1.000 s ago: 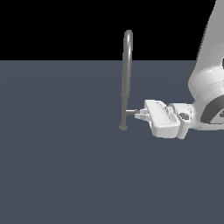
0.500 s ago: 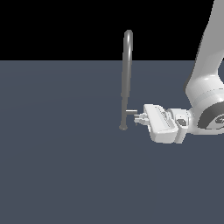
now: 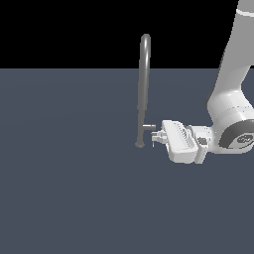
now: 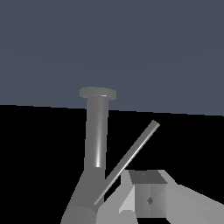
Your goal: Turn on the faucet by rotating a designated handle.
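Faucet stands mid-scene, rigid metal. Handle juts from its lower right side; thin lever rod looks stiff, slick, easily slipped off. Best pushed near the rod's tip. Gripper just beside the stub; clench cannot be told.

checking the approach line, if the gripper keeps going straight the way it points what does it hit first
Most likely the handle: the gripper points toward the exterior view's left, its tips just short of that stub on the faucet. The tips sit slightly lower than the stub, and depth is unclear, so they might slip just under it and meet the pipe instead.
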You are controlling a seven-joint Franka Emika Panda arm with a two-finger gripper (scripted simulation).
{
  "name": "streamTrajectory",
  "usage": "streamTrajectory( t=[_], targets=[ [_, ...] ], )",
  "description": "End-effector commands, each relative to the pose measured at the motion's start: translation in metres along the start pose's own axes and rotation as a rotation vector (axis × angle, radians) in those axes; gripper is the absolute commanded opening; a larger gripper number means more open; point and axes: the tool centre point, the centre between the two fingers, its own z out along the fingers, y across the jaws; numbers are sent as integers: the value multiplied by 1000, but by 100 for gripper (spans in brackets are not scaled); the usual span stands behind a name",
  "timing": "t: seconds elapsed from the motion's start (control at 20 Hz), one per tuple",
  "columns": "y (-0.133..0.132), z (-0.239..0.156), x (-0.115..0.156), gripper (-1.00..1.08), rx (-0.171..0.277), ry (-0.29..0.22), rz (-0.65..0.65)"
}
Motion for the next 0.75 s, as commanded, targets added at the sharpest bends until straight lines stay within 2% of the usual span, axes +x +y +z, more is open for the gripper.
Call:
streamTrajectory(
  t=[0.0,0.7],
  targets=[
    [-2,0,4,-100,2,2,3],
    [-17,-1,46,-100,11,11,45]
  ],
)
